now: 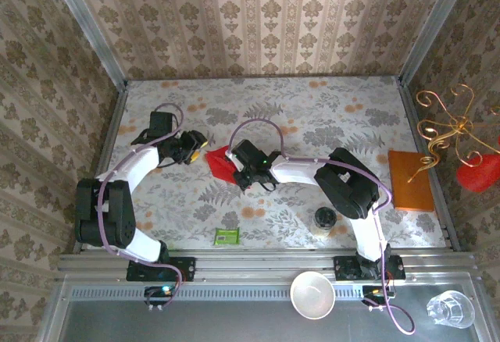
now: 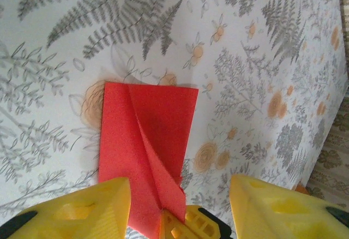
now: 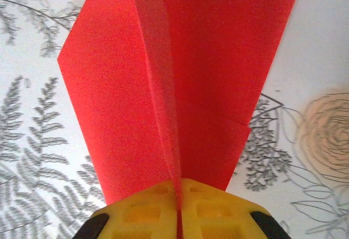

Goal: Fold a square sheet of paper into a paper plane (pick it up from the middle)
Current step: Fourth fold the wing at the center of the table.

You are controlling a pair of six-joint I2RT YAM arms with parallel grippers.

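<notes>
While right gripper (image 3: pixel 178 195) pinches raised centre crease of folded red paper (image 1: pixel 221 162), jaws pressed together on it, left gripper (image 2: pixel 182 206) stands with fingers apart, nothing between them; paper lies on flowered table (image 1: pixel 312 123), slightly left of centre, between both grippers

top external: overhead, far, whole table (image 1: pixel 328 123) | wrist views: close, looking down | shared: red paper (image 2: pixel 147 135)

Bright even daylight, soft shadows
</notes>
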